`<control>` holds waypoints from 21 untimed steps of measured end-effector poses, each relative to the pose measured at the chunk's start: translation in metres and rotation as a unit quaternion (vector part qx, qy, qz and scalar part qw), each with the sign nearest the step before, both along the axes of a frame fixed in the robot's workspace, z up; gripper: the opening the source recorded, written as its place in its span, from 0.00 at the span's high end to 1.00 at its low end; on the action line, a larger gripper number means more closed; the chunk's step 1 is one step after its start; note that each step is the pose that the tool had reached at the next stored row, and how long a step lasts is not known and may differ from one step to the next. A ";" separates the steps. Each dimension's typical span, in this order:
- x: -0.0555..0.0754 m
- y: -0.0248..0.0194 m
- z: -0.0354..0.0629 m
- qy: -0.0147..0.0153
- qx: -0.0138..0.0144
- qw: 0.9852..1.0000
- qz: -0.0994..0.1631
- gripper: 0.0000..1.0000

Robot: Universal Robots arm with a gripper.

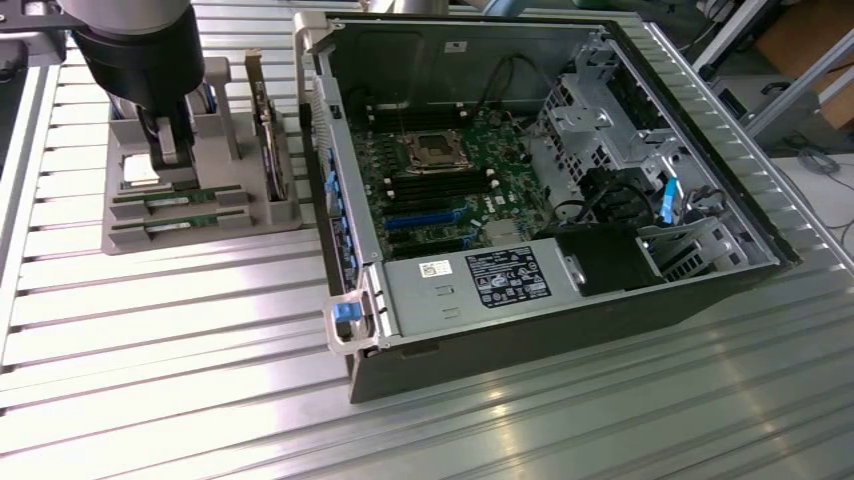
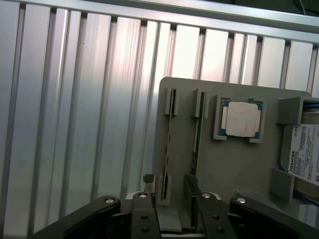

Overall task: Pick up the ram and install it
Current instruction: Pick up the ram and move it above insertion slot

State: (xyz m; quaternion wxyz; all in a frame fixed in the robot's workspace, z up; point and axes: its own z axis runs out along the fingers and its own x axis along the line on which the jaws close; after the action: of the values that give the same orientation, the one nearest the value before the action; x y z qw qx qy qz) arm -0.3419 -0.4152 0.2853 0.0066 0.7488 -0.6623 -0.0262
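Two green ram sticks stand on edge in slots of a grey holder [image 1: 134, 240] at the exterior view's left, one ram [image 1: 180, 197] behind the other ram [image 1: 180, 223]. In the wrist view they are thin edges, one ram stick [image 2: 169, 144] beside the second [image 2: 198, 134]. My gripper [image 1: 167, 155] hangs just above the holder's near part, over the sticks' ends. It is open and holds nothing. Its gripper [image 2: 174, 219] fingers [image 2: 144, 211] stand on either side of the slot ends.
The holder [image 2: 234, 169] also carries a square silver CPU [image 2: 241, 119] and a hard drive [image 2: 305, 154] with a white label. An open computer case [image 1: 534, 300] lies at the exterior view's right, with its motherboard [image 1: 441, 190] and power supply [image 1: 494, 280] exposed. Ribbed metal table [image 1: 174, 360] lies all around.
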 end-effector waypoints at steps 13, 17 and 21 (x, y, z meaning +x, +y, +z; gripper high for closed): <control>0.000 0.0000 -0.0039 0.000 0.001 1.000 0.000 0.64; 0.000 0.0000 -0.0053 0.000 0.003 1.000 0.000 0.64; 0.000 0.0000 -0.0063 0.000 0.004 1.000 0.000 0.64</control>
State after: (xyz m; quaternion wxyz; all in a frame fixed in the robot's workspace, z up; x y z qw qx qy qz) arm -0.3419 -0.4152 0.2790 0.0033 0.7488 -0.6622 -0.0291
